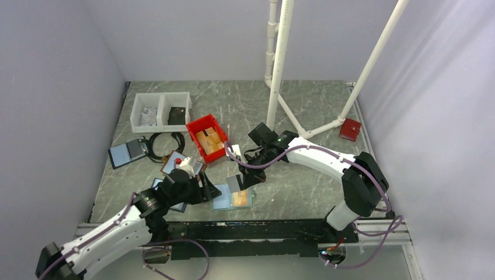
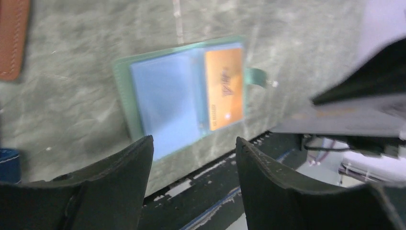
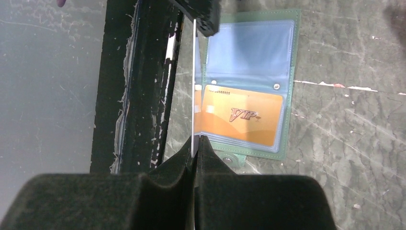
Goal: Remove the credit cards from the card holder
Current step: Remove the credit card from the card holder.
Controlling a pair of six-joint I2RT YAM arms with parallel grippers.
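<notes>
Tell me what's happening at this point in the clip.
The right gripper is shut on a thin pale card and holds it edge-on, lifted out of the card holder. The holder lies open and flat on the table. An orange card is not yet out and sits in one of the holder's clear pockets. The left gripper hangs open close to the holder with nothing in it.
</notes>
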